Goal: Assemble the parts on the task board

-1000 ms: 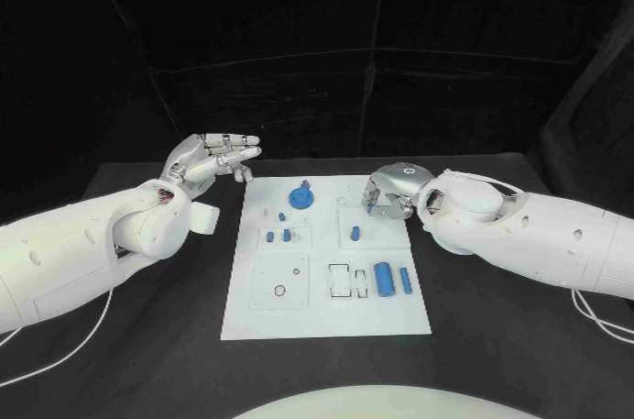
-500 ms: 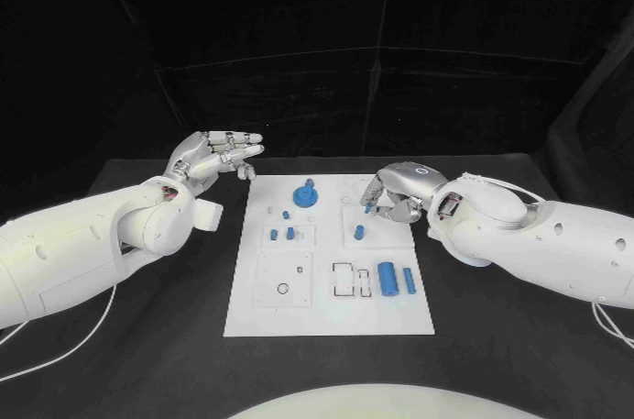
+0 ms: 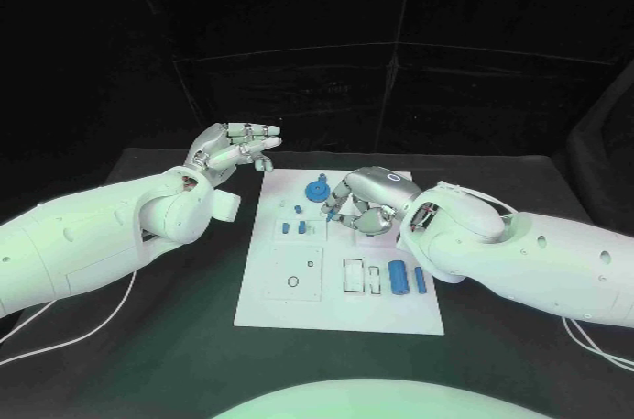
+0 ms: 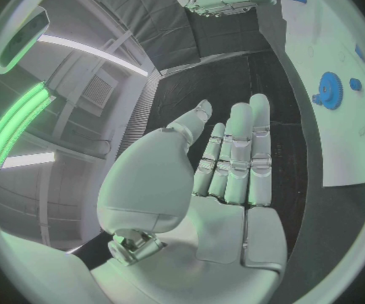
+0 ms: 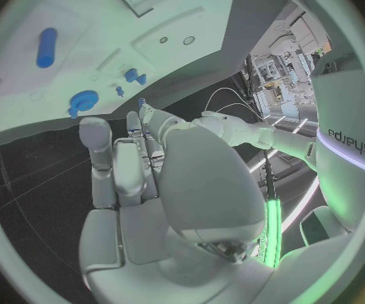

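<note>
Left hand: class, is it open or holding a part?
Open. The left hand is raised beside the task board, fingers straight and apart, nothing in the palm in the left wrist view.

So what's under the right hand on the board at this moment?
The right hand hangs over the task board's upper middle, fingers curled down. Small blue parts and a blue gear lie beside it. Whatever sits directly beneath its palm is covered.

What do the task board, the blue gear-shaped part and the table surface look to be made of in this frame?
Task board: probably rigid white plastic or painted sheet, matte, with crisp recessed outlines.
Blue gear-shaped part: likely moulded or printed plastic, with uniform colour and a dull sheen.
Table: black and matte. It looks like cloth or a soft mat, though the frames leave that open.
</note>
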